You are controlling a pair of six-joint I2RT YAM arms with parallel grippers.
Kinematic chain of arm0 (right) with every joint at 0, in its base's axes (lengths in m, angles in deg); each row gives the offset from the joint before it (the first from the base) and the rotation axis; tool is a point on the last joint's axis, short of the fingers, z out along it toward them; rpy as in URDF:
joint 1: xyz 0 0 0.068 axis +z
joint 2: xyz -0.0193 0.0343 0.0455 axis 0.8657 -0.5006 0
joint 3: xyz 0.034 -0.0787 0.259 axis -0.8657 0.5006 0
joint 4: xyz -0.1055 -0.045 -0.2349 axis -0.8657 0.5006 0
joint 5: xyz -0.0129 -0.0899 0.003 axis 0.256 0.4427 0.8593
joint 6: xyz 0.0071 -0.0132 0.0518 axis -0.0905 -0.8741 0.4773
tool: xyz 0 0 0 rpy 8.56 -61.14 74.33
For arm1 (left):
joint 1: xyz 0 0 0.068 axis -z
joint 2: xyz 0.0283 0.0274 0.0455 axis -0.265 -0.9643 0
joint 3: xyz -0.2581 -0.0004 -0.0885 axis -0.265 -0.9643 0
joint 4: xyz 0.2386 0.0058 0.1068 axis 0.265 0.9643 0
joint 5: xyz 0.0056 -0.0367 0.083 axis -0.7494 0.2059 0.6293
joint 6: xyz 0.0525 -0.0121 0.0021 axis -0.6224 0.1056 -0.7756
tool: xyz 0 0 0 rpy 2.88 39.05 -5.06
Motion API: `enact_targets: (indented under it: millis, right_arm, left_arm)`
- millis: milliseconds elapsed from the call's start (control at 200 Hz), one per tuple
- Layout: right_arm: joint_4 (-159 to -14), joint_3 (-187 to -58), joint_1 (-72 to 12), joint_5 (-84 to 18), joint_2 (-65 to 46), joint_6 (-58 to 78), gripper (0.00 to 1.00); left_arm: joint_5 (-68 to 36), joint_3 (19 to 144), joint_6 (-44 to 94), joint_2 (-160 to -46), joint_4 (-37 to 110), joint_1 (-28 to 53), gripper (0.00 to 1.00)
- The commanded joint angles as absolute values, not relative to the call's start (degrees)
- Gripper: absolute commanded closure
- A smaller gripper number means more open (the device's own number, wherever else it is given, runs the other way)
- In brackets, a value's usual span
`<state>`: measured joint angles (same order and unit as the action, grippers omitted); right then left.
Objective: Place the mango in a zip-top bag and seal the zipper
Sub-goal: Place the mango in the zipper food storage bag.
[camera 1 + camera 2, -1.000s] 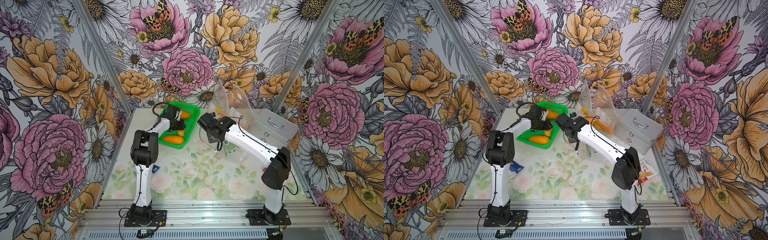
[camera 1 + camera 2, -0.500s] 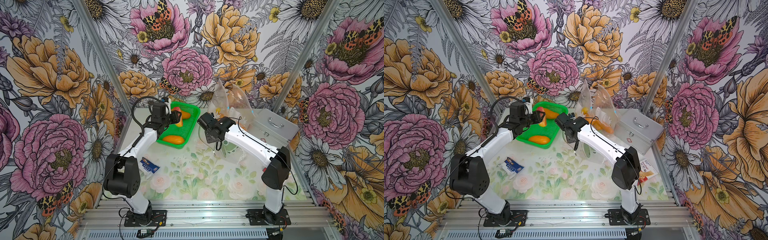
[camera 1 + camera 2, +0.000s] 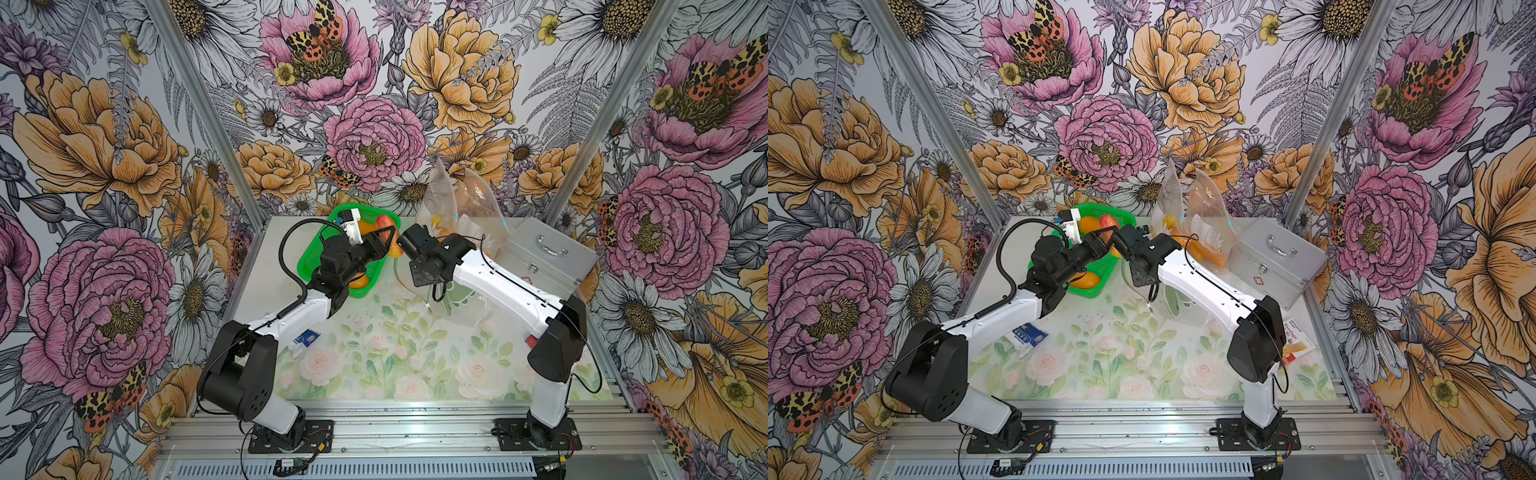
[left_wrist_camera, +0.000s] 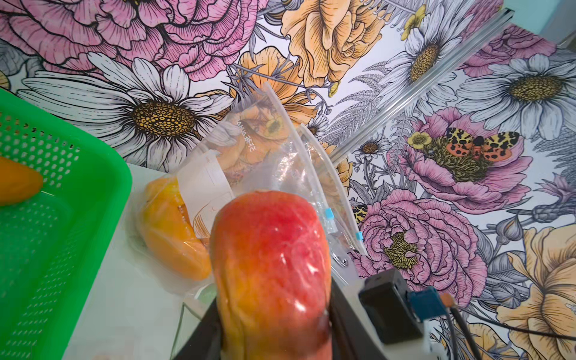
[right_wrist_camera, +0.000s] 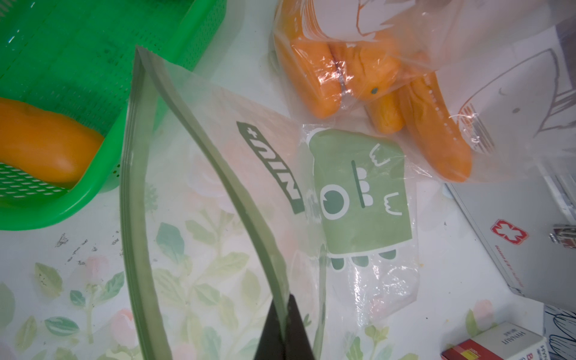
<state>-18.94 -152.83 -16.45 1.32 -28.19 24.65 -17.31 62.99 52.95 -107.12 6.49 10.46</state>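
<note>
Top views both take in the floral bench (image 3: 374, 374), with a silver case (image 3: 548, 257) along its far right side and a green basket (image 3: 308, 259) at far left of centre. Two filled bags (image 3: 457, 203) lean upright against the far wall between them, with orange fruit inside. Nearer than those, between basket and case, the zip-top bag (image 5: 218, 162), clear with a green cartoon print, lies partly on the bench. The right wrist view shows the right gripper (image 5: 285, 308) clenched on one lip of its zipper edge, holding it up so the mouth gapes toward the basket. The mango (image 4: 271, 265), red fading to orange, is off the bench, grasped across its middle between the fingers of the left gripper (image 4: 270, 324). It hangs by the basket's far right corner, just left of the right arm's wrist, outside the bag. An orange mango (image 5: 40, 146) lies at the basket's near end. A small blue packet (image 3: 305, 337) lies on the bench beside the left arm, and a small box (image 3: 1296, 345) lies near the right arm's elbow.
</note>
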Motion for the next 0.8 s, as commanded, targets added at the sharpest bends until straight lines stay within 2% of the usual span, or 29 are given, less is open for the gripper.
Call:
enact_targets:
  millis: [0, 265, 500, 681, 791]
  right_arm:
    - [-20.9, -152.1, -17.0, 1.0, -25.4, 25.2, 1.00]
    - [-23.6, -150.0, -18.2, -1.3, -23.6, 25.9, 1.00]
    - [-25.1, -149.4, -18.8, -3.4, -23.3, 26.3, 1.00]
    - [-25.9, -148.9, -19.0, -4.2, -23.0, 26.6, 1.00]
    - [-26.1, -148.9, -19.1, -4.3, -22.7, 26.6, 1.00]
  left_arm:
    - [-13.2, 61.0, 55.8, -108.3, 0.8, 12.4, 0.70]
    - [-8.6, 55.4, 56.5, -109.4, -2.6, 17.6, 0.69]
    - [-8.5, 54.7, 55.1, -112.0, -3.1, 20.4, 0.61]
    - [-9.2, 55.4, 54.7, -114.6, -3.0, 21.5, 0.51]
    - [-9.2, 55.2, 54.9, -115.5, -3.0, 21.5, 0.34]
